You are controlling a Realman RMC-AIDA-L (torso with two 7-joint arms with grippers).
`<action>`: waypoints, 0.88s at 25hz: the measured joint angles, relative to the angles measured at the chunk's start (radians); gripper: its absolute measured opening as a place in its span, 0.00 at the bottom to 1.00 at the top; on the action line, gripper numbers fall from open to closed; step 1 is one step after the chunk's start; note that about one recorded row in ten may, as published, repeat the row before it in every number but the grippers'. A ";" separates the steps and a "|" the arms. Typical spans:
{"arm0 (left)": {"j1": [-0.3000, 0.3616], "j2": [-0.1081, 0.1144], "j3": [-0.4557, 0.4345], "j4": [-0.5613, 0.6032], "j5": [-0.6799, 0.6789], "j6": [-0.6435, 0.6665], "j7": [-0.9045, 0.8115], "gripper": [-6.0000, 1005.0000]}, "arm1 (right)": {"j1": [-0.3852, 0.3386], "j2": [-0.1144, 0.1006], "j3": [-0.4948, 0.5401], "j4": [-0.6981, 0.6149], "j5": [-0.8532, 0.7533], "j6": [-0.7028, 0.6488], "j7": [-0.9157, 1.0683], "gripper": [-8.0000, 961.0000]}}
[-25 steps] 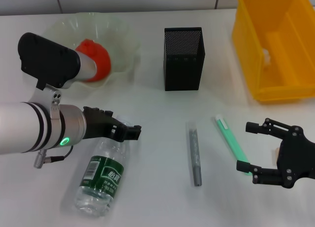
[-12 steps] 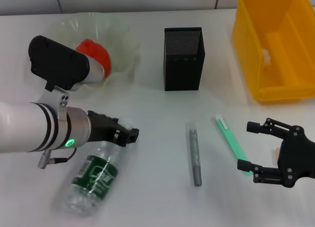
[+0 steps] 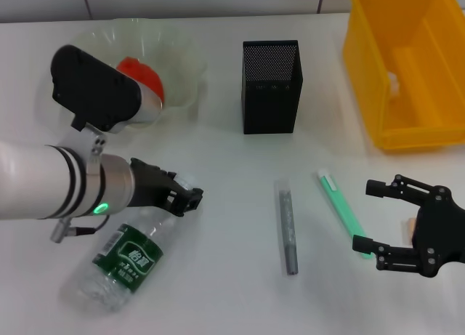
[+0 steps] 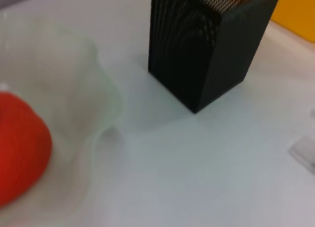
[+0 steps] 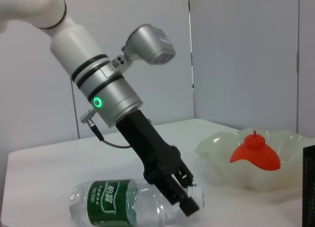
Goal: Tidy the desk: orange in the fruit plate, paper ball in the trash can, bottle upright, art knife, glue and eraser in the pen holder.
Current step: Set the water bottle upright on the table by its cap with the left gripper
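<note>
Gripping the capped neck of the bottle [image 3: 120,262], the left gripper [image 3: 186,198] has its jaws pinched on the white cap end while the bottle lies on its side on the white desk [image 3: 232,226], its base angled toward the near left corner. The right wrist view shows the same hold from the side: left gripper [image 5: 186,200] low over the desk, bottle [image 5: 120,205] horizontal with its dark green label facing up.

Behind the left arm, the orange [image 3: 144,78] sits inside the fruit plate [image 3: 182,73], near the far left of the desk. The pen holder [image 3: 270,87] stands upright at far centre, well apart from the trash can [image 3: 407,66] at far right. A pale crumpled object, probably the paper ball [image 3: 393,81], shows against the inner wall of the trash can.

The right gripper [image 3: 376,219] rests at near right with its jaws spread and nothing between them; its lower fingertip lies just beside the near end of a green art knife [image 3: 338,211]. A grey glue stick [image 3: 288,224] lies flat between the bottle and the art knife. A small tan patch shows just behind the right gripper; whether it is the eraser cannot be told.
</note>
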 joint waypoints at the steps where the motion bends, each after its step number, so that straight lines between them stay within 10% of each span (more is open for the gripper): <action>1: 0.009 0.001 -0.005 0.016 -0.005 0.001 0.019 0.45 | 0.000 0.000 0.000 -0.001 0.000 -0.001 0.003 0.88; 10: 0.134 0.005 -0.223 0.071 -0.379 0.003 0.507 0.45 | -0.001 0.000 0.002 -0.005 0.004 -0.004 0.022 0.88; 14: 0.175 0.006 -0.376 -0.030 -0.704 0.067 0.896 0.45 | 0.005 0.000 0.002 -0.012 0.004 -0.009 0.038 0.88; 22: 0.155 0.007 -0.555 -0.216 -0.925 0.202 1.188 0.45 | 0.012 0.000 0.002 -0.021 0.007 -0.030 0.061 0.88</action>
